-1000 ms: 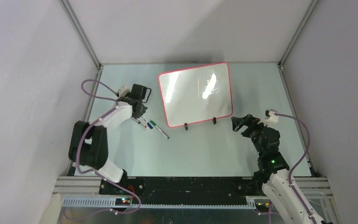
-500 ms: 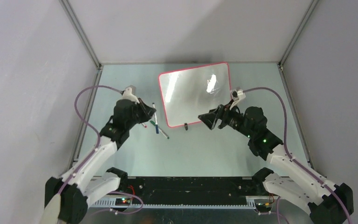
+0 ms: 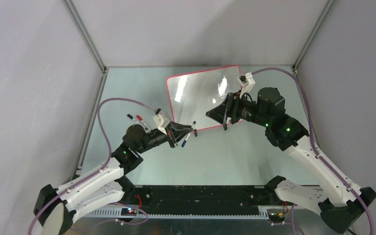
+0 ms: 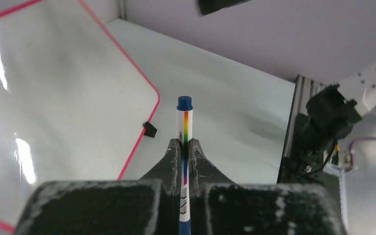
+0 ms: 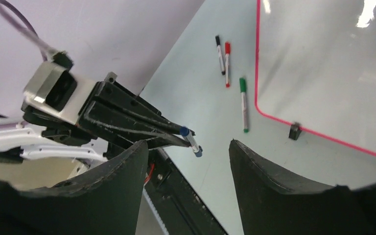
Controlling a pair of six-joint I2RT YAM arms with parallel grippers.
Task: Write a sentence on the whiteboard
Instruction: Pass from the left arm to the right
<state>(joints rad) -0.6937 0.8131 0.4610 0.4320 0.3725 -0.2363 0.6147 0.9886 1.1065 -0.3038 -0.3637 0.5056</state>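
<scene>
The whiteboard [image 3: 196, 100] stands at the back centre of the tabletop [image 3: 225, 156], propped on small black feet. Its long axis runs left to right, slightly skewed. The glossy face tilts up toward the arms and shows only glare. Expect a light, stiff, slippery panel that may slide or tip under pen pressure, so brace it at the red frame, not the face. The left fingers [image 4: 169, 164] are clamped on a blue marker [image 4: 184, 120], held above the tabletop near the board's near left corner. The right fingers [image 5: 122, 181] stand partly open and empty, facing the marker's end.
</scene>
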